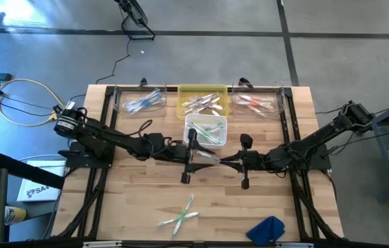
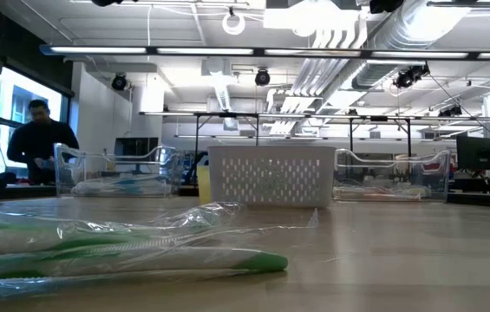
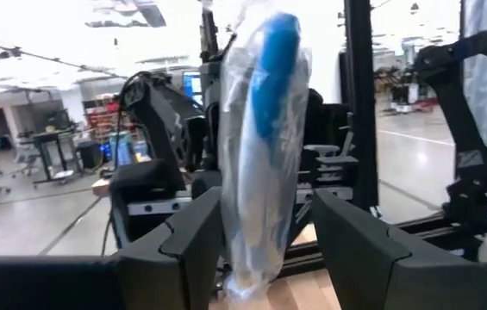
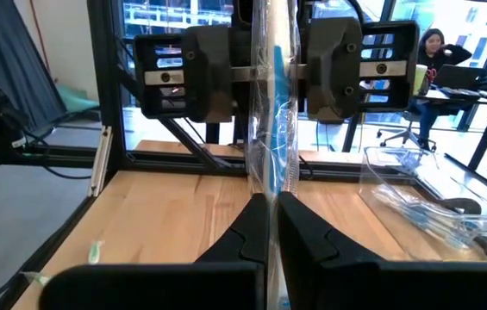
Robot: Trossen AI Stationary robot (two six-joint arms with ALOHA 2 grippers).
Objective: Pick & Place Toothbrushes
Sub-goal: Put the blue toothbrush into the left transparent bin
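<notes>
A blue toothbrush in a clear wrapper [image 1: 208, 158] is held above the middle of the table between my two grippers. My right gripper [image 1: 226, 161] reaches in from the table's right and is shut on it. My left gripper [image 1: 195, 155] comes from the left and is open. Its fingers [image 3: 183, 250] stand on either side of the wrapped toothbrush [image 3: 259, 146]; I cannot tell whether they touch it. Two or three more wrapped toothbrushes [image 1: 180, 214] with green accents lie flat on the table near its near edge, also large in the low view [image 2: 123, 256]. My right gripper [image 4: 271, 220] pinches the wrapped toothbrush between its two fingers at the end [image 4: 271, 185] that points to the table's right. The fingers come in level from the right, along the toothbrush. The toothbrush is lifted clear of the table and runs on between the left gripper's open fingers [image 4: 196, 69].
Along the far edge stand a clear bin [image 1: 141, 103] with blue toothbrushes, a yellow bin [image 1: 202, 102] and a clear bin [image 1: 257, 103] with red ones. A white basket [image 1: 206, 129] with green ones stands just beyond the grippers. A blue cloth [image 1: 266, 229] lies near the near edge. A person [image 2: 41, 139] is beyond the table.
</notes>
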